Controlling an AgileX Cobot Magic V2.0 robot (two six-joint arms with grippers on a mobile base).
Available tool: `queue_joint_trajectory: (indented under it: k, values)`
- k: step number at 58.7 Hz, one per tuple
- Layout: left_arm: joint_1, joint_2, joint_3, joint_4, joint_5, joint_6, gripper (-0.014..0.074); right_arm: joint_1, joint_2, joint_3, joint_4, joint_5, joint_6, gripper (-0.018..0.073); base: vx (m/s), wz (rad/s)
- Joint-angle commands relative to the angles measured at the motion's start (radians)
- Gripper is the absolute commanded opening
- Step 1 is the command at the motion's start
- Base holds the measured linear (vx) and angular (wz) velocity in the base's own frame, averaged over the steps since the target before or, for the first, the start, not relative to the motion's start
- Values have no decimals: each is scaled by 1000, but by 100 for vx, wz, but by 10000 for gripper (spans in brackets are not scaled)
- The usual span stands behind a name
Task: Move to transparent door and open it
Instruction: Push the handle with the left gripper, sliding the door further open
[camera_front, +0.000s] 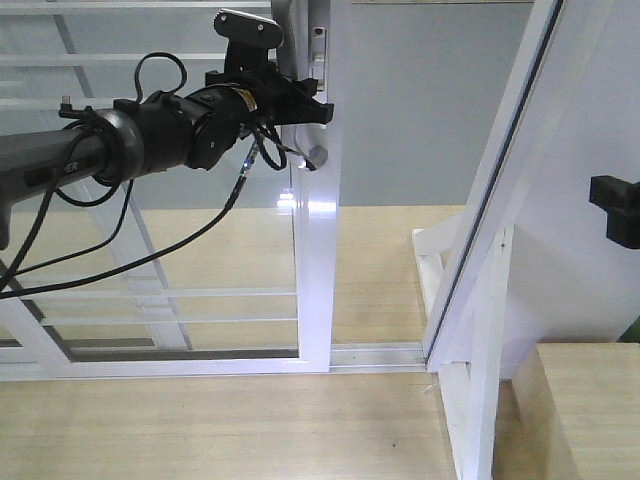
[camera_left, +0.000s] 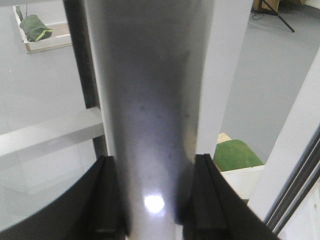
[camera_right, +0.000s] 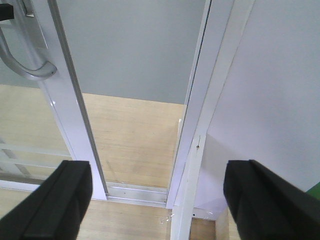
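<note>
- Reaching from the left of your front view, the left arm puts the left gripper at the right stile of the door, high up on the panel.
- Check the left wrist view: the two black fingers sit against either side of the grey handle, which fills the middle of that view. The claw is closed down to the width of the tube and has hold of it.
- Note a bright glare spot on the handle, low between the fingers.
- Locate the door in the front view: it stands upright on the floor track, its glass crossed by thin white bars, with its stile left of centre.
- Observe the open gap between the stile and the white frame post on the right; wood floor and a grey wall show through it.
- Find the right gripper in the right wrist view: its black fingers sit at the lower left and lower right corners, spread wide apart, with nothing between them.
- See the lower curve of the handle at the upper left of that view, well apart from the right gripper.
- In the front view, only a black part of the right gripper shows at the right edge, beside the white panel.
</note>
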Motion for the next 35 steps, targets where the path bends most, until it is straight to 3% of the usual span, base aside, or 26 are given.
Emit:
queue_joint_trajectory:
  k: [1, 13, 35]
  values:
    - [58, -66, -38, -52, -54, 33, -7, -5, -6, -28, -6, -71, -9, 592, 0, 0]
    - [68, -113, -38, -52, 19, 109, -5, -5, -6, -28, -6, -71, -9, 592, 0, 0]
    - [153, -206, -37, -52, 192, 109, -3, -5, -6, -28, -8, -33, -10, 592, 0, 0]
